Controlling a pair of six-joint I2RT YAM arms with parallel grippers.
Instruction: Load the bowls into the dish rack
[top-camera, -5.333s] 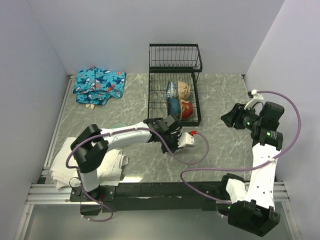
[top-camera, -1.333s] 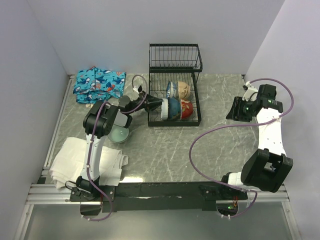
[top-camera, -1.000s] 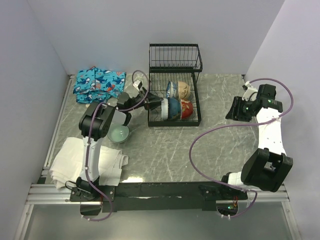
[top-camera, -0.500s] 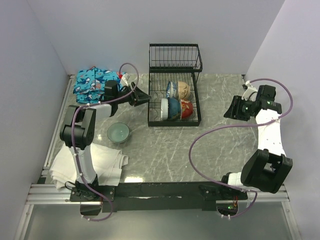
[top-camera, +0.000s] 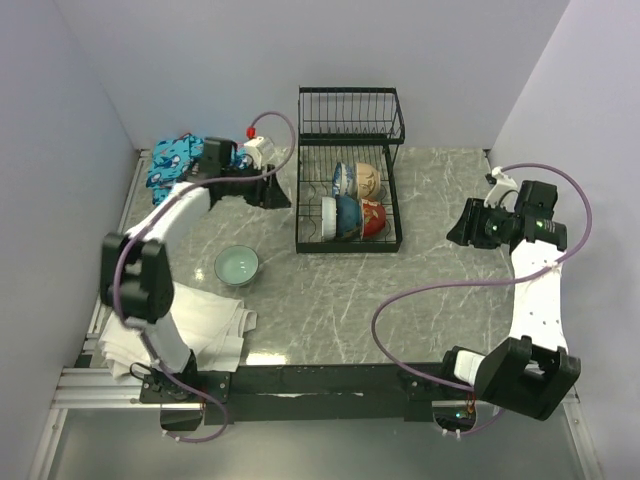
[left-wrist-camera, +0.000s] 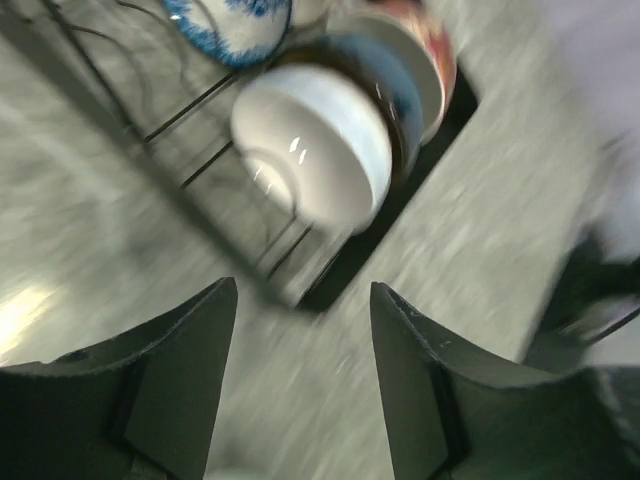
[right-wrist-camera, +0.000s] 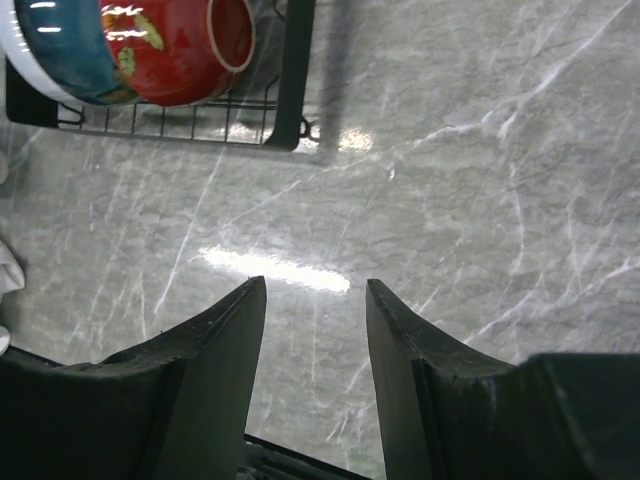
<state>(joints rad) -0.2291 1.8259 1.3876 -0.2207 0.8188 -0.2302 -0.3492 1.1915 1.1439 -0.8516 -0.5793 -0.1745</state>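
Grey marble tabletop (top-camera: 330, 300): bowls (top-camera: 352, 200) stand in the dish rack (top-camera: 350, 118), one green bowl (top-camera: 237, 266) loose front-left.
Left claw (top-camera: 280, 192) released, empty, just left of rack; right claw (top-camera: 460, 230) released, empty, well right.

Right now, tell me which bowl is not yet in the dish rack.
The pale green bowl, sitting upright on the table left of the dish rack, near the white cloth. The other bowls stand on edge inside the rack.

Blur smears the dish rack (left-wrist-camera: 418, 200); perhaps 5 bowls (left-wrist-camera: 310, 150), some cropped.
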